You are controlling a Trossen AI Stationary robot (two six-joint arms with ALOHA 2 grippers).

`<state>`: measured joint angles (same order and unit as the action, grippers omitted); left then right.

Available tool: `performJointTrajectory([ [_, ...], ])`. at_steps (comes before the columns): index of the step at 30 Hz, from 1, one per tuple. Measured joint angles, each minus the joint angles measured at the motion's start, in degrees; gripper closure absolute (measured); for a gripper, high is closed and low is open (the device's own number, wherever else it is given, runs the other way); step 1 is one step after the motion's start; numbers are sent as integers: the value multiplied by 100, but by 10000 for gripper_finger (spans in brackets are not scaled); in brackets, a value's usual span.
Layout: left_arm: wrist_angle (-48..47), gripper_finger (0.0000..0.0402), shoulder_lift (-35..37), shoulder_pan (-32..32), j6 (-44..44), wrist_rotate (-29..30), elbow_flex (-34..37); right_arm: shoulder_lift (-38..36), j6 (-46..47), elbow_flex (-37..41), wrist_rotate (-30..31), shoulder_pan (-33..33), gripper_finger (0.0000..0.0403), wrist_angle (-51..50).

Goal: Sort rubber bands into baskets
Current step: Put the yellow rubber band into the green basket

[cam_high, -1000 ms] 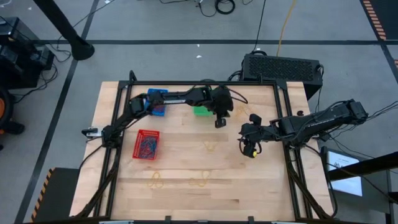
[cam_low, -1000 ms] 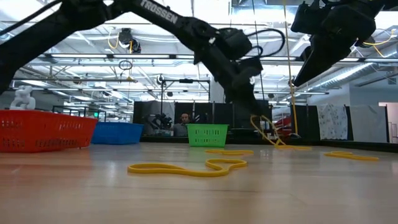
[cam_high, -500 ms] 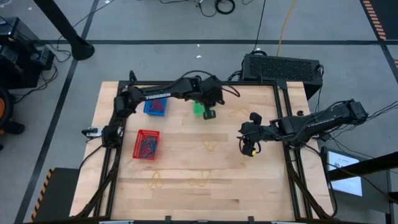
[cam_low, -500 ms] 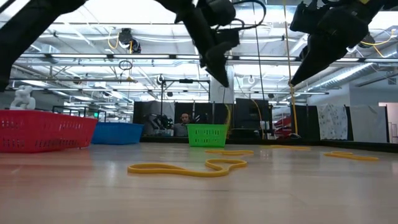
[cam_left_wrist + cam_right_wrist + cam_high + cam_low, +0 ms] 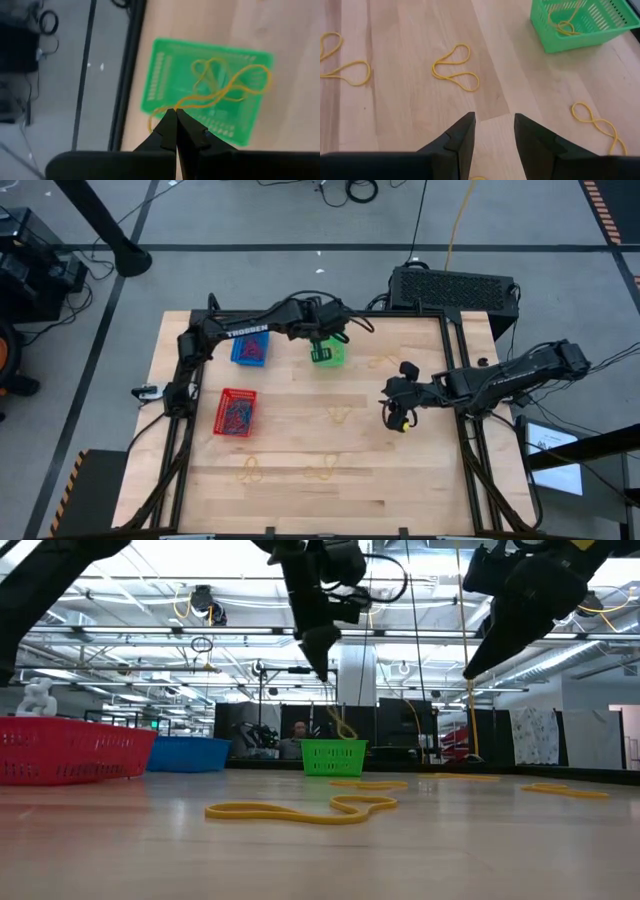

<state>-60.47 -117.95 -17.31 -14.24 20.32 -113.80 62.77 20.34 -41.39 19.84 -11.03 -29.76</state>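
My left gripper (image 5: pixel 325 345) hangs above the green basket (image 5: pixel 328 354), shut on a yellow rubber band (image 5: pixel 220 85) that trails down from its tips over the basket's mesh floor. The blue basket (image 5: pixel 249 350) and the red basket (image 5: pixel 236 412) stand further left, each with small bands inside. My right gripper (image 5: pixel 492 125) stands open above bare wood at the table's right, nothing between its fingers. Loose yellow bands lie flat on the wood (image 5: pixel 338 416), (image 5: pixel 249 471), (image 5: pixel 321 472). My left gripper pinches one end of the yellow band (image 5: pixel 176 106) between its two fingertips (image 5: pixel 167 122). The fingers slant steeply down from above. The band hangs slack below them in loops (image 5: pixel 341 726) over the green basket; whether its lower end touches the basket floor, I cannot tell.
A black box with a grille (image 5: pixel 452 286) sits beyond the table's far right corner. One more yellow band (image 5: pixel 380 362) lies to the right of the green basket, another (image 5: pixel 597 125) near my right gripper. Open wood lies along the near edge.
My left gripper has risen and gone toward the table's left and far edge, from the wood to the right of the green basket to above it, tipping further downward. It has stayed shut. The yellow band has come off the table and now dangles over the basket.
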Motion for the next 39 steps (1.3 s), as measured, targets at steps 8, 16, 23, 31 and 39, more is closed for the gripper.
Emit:
performJointTrajectory([
  [8, 16, 401, 0, -296, 41, -154, 68, 379, -490, 0, 990, 7, 273, 958],
  [16, 48, 401, 0, -331, 51, -406, 68, 620, -774, 0, 2583, 27, 273, 1505],
  [23, 55, 380, 0, -335, 228, -420, 68, 639, -763, 0, 2652, 136, 273, 1472],
  [31, 55, 315, 0, -331, 9, -423, 68, 639, -758, 0, 2632, 132, 273, 1469],
  [39, -967, 280, 236, -299, 156, -971, -25, 639, -756, 0, 2467, 131, 273, 1456],
])
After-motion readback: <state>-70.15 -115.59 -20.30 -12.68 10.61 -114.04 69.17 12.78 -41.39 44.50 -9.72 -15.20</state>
